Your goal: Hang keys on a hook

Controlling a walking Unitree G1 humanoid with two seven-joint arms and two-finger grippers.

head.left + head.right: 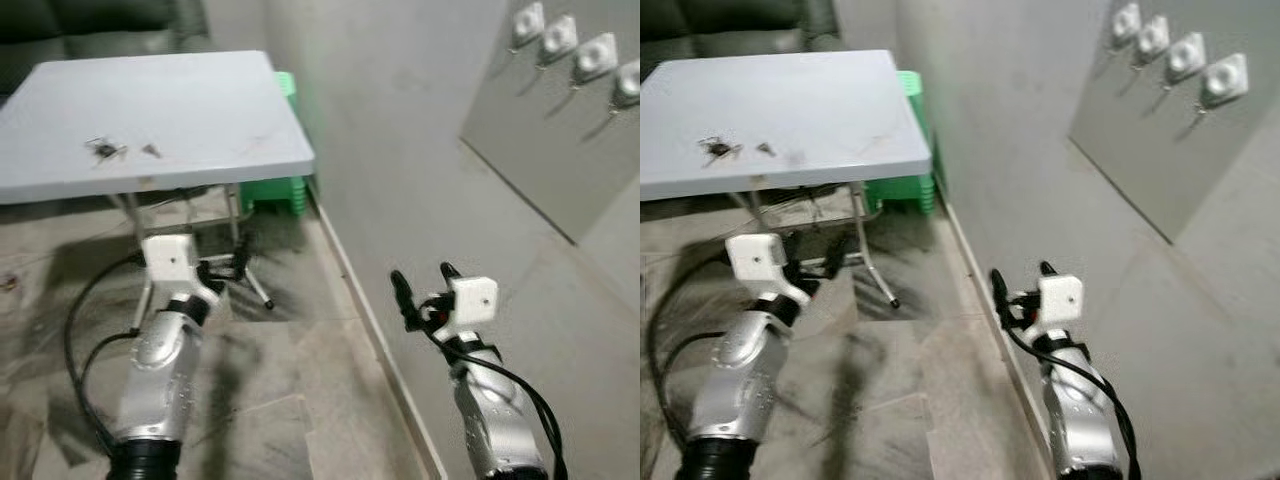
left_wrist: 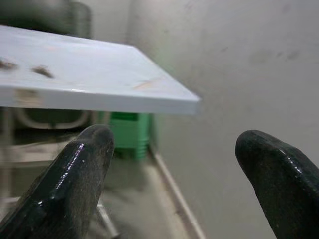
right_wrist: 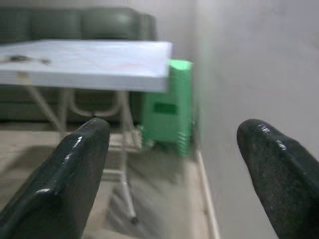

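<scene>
Left eye view: keys [image 1: 104, 149] lying on the grey tabletop [image 1: 200, 120], toward its near edge, left of the middle, well apart from both arms. A small dark tangled bunch, with a smaller piece just beside; too small to tell detail. Nothing picked up yet, by the look of it; reaching, grasping, carrying and hanging all left. Hooks [image 1: 596, 55] in a row on the wall panel to the right, bare. Left end effector [image 1: 225, 268] spread, empty, in front of the tabletop edge. Right end effector [image 1: 421, 285] spread, empty, near the wall.
</scene>
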